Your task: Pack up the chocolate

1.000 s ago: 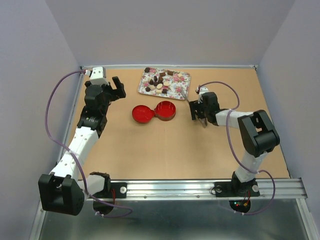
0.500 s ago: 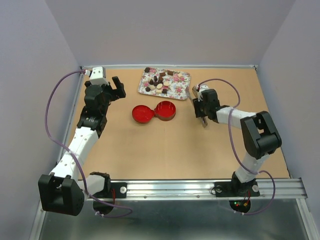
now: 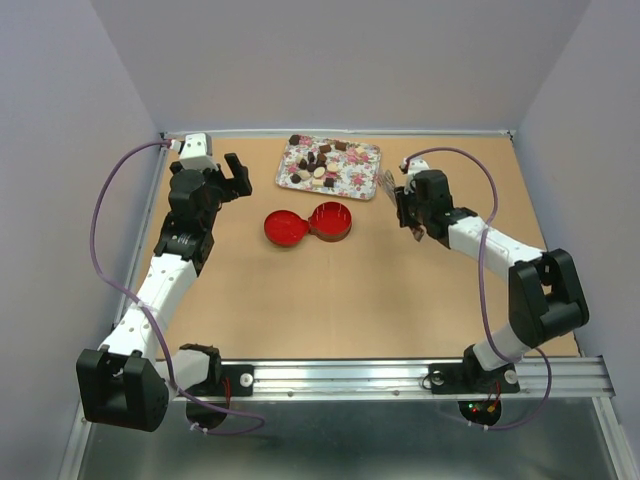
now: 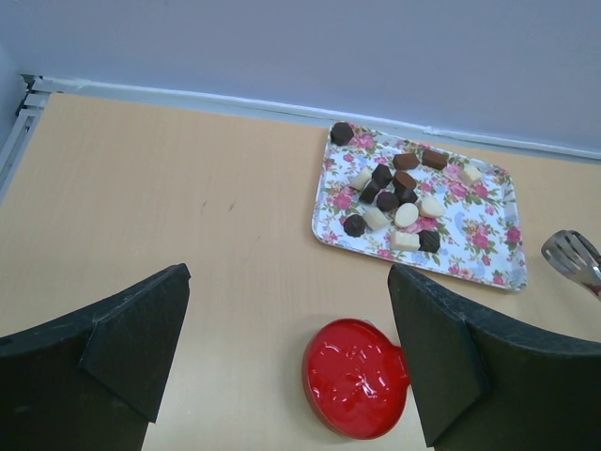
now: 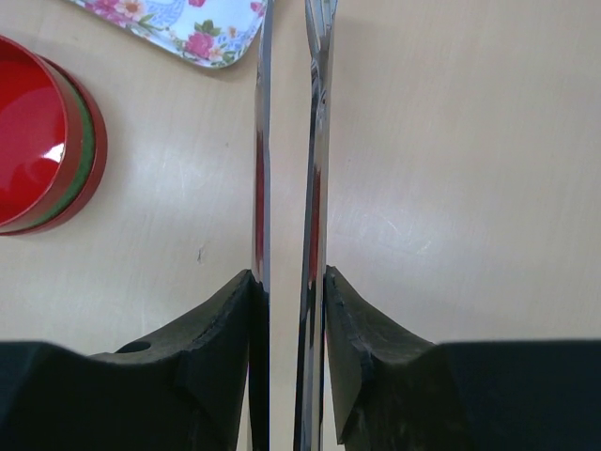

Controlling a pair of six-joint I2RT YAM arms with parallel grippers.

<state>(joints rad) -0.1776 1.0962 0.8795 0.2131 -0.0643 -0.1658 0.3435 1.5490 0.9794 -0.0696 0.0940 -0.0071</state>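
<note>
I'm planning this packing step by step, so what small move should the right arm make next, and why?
Probably ease the tongs sideways over the floral tray toward the nearest chocolates. The right end effector grips the tongs, whose tips sit just beside the tray's edge, all the chocolates lie on the tray, and the red tin stands open.

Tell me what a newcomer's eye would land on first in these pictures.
The glossy red tin and its lid, lying side by side mid-table, catch the eye first. Behind them, near the far edge, a flowered tray carries the chocolate in dark, brown and cream pieces. Just right of the tray, the right gripper is shut on metal tongs.
</note>
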